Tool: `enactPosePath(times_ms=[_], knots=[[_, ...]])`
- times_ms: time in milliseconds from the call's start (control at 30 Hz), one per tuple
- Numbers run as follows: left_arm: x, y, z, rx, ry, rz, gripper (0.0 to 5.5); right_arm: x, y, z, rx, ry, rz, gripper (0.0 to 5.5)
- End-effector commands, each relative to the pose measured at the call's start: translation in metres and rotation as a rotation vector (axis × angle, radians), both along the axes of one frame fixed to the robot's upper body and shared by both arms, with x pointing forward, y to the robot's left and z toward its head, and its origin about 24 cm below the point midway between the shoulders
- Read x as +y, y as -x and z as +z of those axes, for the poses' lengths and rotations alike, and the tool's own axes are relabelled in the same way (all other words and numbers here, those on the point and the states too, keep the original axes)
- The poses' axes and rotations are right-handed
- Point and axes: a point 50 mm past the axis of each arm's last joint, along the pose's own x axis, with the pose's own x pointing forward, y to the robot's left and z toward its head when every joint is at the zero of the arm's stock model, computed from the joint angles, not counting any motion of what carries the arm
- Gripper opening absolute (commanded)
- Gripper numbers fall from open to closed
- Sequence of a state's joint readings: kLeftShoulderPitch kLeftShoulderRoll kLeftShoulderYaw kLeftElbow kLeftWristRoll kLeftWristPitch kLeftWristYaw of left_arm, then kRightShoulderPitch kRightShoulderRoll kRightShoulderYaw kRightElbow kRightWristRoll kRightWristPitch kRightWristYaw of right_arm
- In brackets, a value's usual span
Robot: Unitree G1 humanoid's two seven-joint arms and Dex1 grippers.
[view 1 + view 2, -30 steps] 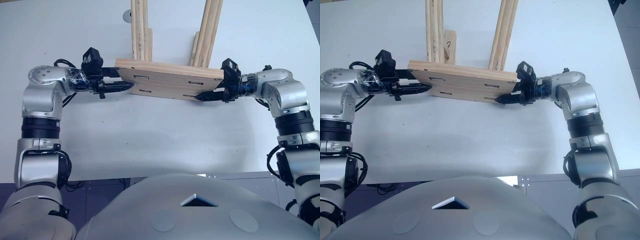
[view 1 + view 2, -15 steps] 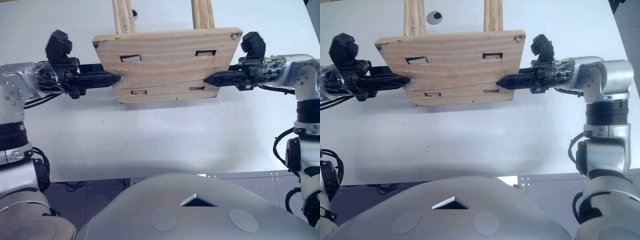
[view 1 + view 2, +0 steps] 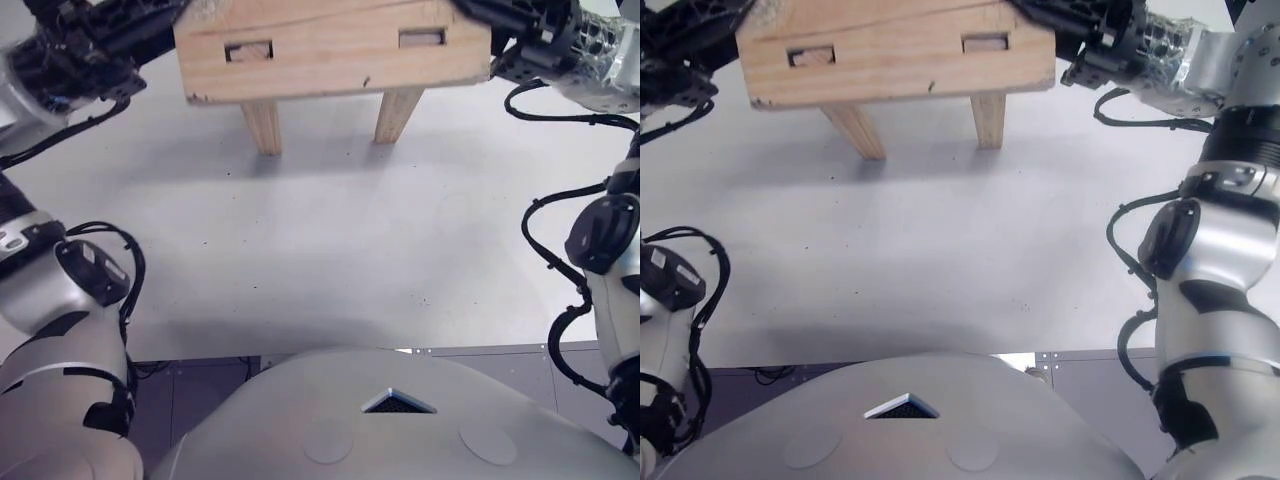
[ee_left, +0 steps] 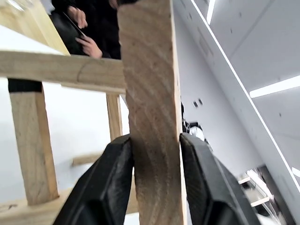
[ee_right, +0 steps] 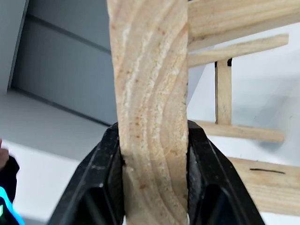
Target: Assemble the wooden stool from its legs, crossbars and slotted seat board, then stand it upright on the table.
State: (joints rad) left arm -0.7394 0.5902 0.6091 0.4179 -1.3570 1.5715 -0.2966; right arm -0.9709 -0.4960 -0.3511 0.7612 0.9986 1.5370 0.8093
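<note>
White table (image 3: 320, 260), ceiling lights (image 4: 276, 86) above it.
Left gripper (image 4: 155, 145) and right gripper (image 5: 152, 154) each pinch a seat board (image 3: 330, 55) end — legs (image 3: 264, 128) point down at the table.

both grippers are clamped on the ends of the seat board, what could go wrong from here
1. The left gripper and right gripper each pinch only a thin end of the seat board; a slip at either could drop it.
2. The board looks about level, but if it tilts, the legs might meet the table unevenly and tip over.
</note>
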Motion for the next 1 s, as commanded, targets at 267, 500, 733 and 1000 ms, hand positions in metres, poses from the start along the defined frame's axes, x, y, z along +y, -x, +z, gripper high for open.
enactPosePath(times_ms=[267, 500, 733, 1000], knots=[[-0.001, -0.074, -0.050, 0.278, -0.134, 0.587, 2.45, 0.013, -0.054, -0.054, 0.288, 0.226, -0.545, 1.80], [0.001, -0.067, -0.041, -0.053, -0.140, 0.715, 3.37, 0.004, -0.057, -0.053, 0.165, 0.225, -0.611, 3.05], [-0.026, -0.039, -0.059, -0.292, -0.292, 0.734, 3.57, -0.020, -0.060, -0.031, -0.088, 0.157, -0.773, 3.30], [-0.043, -0.017, -0.084, -0.324, -0.377, 0.764, 3.60, -0.030, -0.016, -0.056, -0.580, 0.727, -1.151, 3.97]])
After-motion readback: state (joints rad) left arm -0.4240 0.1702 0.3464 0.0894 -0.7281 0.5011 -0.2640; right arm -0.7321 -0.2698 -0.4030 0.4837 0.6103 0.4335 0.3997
